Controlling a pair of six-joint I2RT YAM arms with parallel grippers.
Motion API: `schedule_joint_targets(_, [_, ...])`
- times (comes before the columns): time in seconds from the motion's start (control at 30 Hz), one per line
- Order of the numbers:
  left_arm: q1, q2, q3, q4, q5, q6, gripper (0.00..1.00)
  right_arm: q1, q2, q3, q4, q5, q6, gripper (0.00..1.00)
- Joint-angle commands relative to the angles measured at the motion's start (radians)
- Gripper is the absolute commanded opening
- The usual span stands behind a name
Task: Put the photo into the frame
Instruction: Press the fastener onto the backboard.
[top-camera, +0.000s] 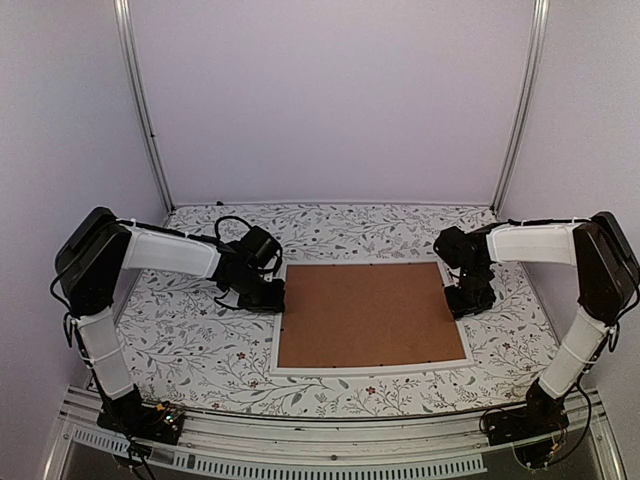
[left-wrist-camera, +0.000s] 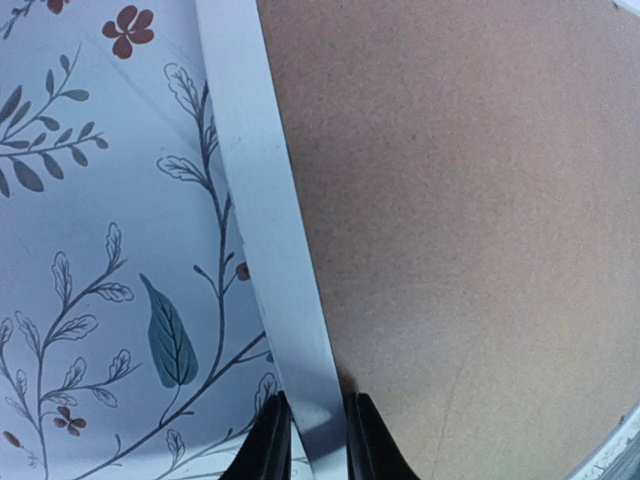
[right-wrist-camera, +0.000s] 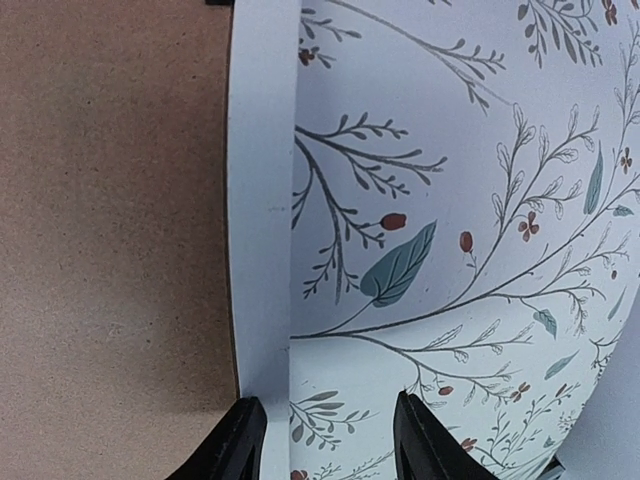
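Note:
The frame lies flat in the middle of the table, its narrow white border around a brown backing board. The photo is hidden from every view. My left gripper is down at the frame's left side. In the left wrist view, the left gripper is shut on the white border, one finger on each side, with the board to the right. My right gripper is at the frame's right side. In the right wrist view, the right gripper stands open, one finger at the border and the other over the cloth.
A floral tablecloth covers the table around the frame. White walls with metal posts close in the back and sides. A metal rail runs along the near edge between the arm bases.

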Motion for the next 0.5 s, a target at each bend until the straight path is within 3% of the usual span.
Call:
schedule_joint_targets(0.0, [-0.006, 0.052, -0.025, -0.004, -0.006, 0.030, 0.18, 0.045, 0.043, 0.017, 0.015, -0.041, 0.031, 0.49])
schedule_joint_targets(0.47, [-0.015, 0.063, -0.017, 0.000, -0.001, 0.028, 0.18, 0.117, 0.115, 0.019, 0.054, -0.073, 0.077, 0.48])
